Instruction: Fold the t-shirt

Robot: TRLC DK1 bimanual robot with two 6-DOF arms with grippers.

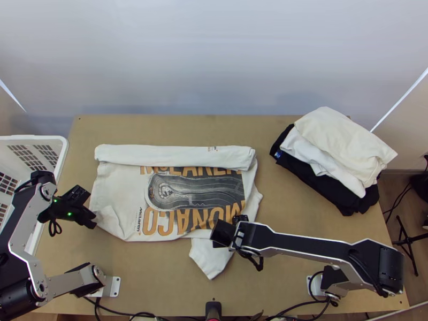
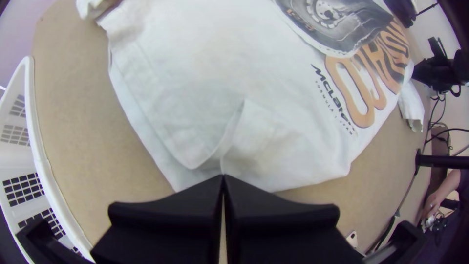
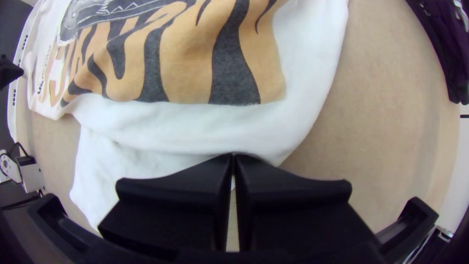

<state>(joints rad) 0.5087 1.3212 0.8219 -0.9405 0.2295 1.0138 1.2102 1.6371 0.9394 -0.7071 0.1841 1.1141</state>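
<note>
T-shirt [image 1: 115,184], white, with a dark-and-orange print: on the desk [image 1: 144,273], left of centre, print uppermost, its far side turned over into a long band [image 1: 176,156]. Loose flap [image 1: 209,259], probably a sleeve: jutting toward the near side, right half. Left gripper [image 2: 223,177]: fingers closed at the near left corner, apparently pinching cloth, a raised crease [image 2: 233,128] running up to the tips. Right gripper [image 3: 233,156]: fingers closed at the near edge, toward the right, seemingly with a pinch of fabric. Step in hand, as judged: near side to be turned over toward the far band. Handling: lift both holds together, only high enough to clear the print, keeping light, even tension between them so that the soft middle does not sag. Path: straight toward the far side, left and right level, lest the fold run skew. Flap: to be carried along and tucked beneath; liable to trail or to leave a lump at the right end. Laying down: edge parallel to the band, lowered gently, fingers opened fully before withdrawal. Risk: a shallow pinch slipping, or the under layer dragging along.
</note>
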